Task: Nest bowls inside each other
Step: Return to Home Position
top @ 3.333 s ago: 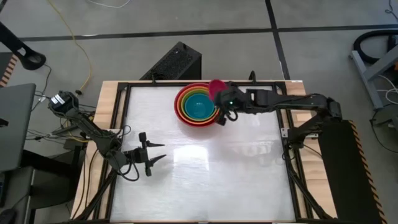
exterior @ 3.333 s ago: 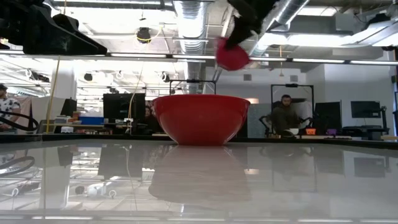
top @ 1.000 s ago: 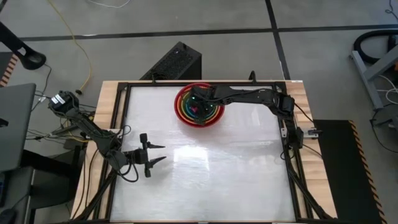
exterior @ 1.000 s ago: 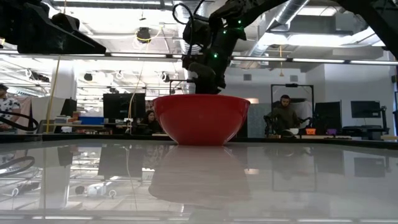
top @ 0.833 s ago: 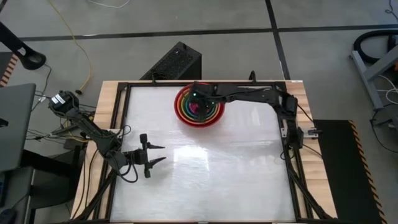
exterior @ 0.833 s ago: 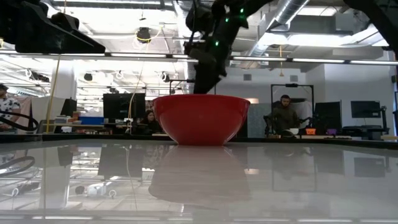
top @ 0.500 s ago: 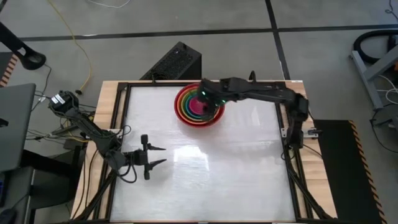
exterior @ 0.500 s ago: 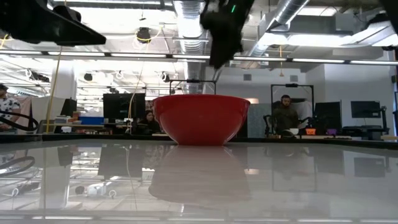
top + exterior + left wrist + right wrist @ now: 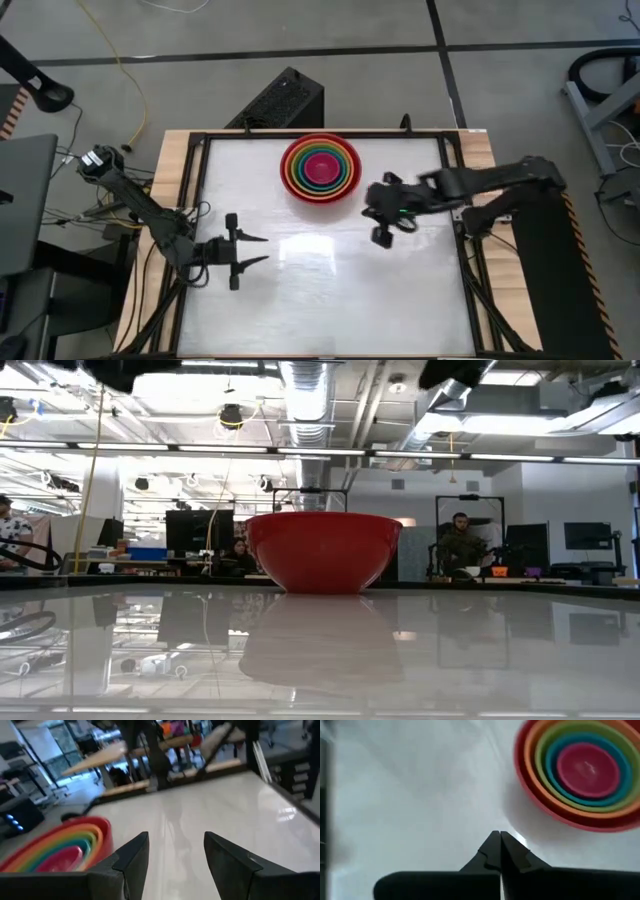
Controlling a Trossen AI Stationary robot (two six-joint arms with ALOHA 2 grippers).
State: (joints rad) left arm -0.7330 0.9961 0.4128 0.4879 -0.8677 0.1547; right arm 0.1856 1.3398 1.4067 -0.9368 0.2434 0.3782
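The bowls [image 9: 320, 169] stand nested near the table's far edge: red outermost, then orange, lime green, teal, and the magenta pink one [image 9: 584, 764] in the middle. The low view shows only the red bowl [image 9: 322, 551] resting on its base. My right gripper [image 9: 381, 234] hangs shut over the table to the right of the stack and nearer the front, holding nothing. My left gripper [image 9: 252, 250] stands open at the table's left, pointing level toward the right, with nothing between its fingers [image 9: 134, 855].
Bare white table [image 9: 330, 290] spreads in front of the stack and between the two grippers. A black frame [image 9: 200, 190] edges the table. A black box [image 9: 280, 100] sits on the floor behind the far edge. People sit in the room beyond [image 9: 458, 545].
My right gripper has left the pink bowl in the stack, risen out of it, swung toward the table's right and near side, and shut. The pink bowl stays nested inside the teal one. My left gripper has risen a little.
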